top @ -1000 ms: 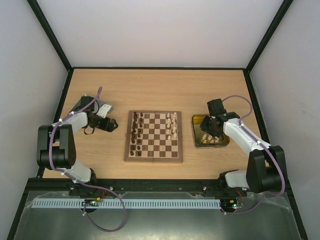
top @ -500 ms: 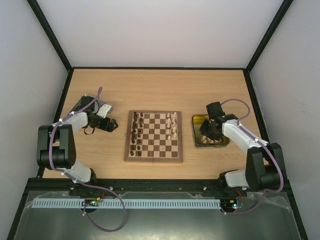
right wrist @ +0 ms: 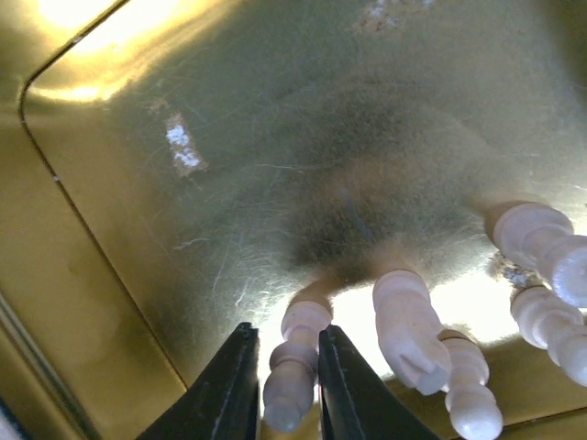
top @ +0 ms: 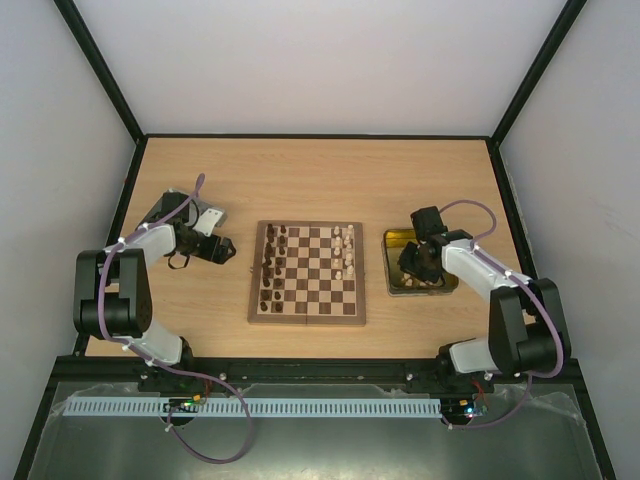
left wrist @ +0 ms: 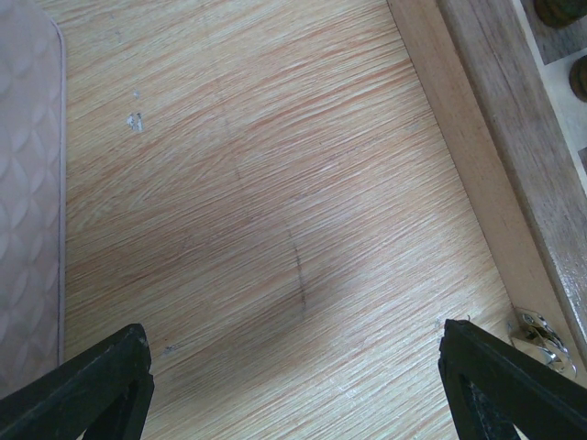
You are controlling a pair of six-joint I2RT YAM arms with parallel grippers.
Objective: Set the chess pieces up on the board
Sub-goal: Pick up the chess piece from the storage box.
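Observation:
The board (top: 307, 317) lies mid-table, with dark chess pieces (top: 272, 265) on its left columns and cream ones (top: 345, 250) on its right columns. More cream pieces stand in the gold tray (top: 447, 287). My right gripper (top: 415, 262) is down inside that tray. In the right wrist view its fingers (right wrist: 225, 385) closely flank an upright cream piece (right wrist: 292, 367), with a thin gap showing on the left side. This right gripper (right wrist: 286, 328) is narrowly open. My left gripper (top: 228, 250) rests wide open on bare table beside the board's left edge (left wrist: 495, 137), holding nothing (left wrist: 295, 330).
Other cream pieces (right wrist: 408, 325) crowd just right of the flanked one. The tray's raised rim (right wrist: 55, 275) runs on the left. A pale quilted pad (left wrist: 27, 183) lies left of my left gripper, and a metal clasp (left wrist: 541, 335) sits on the board's side.
My right gripper has shifted slightly left and lower into the tray, and its jaws have narrowed around a cream piece. The left arm has stayed still.

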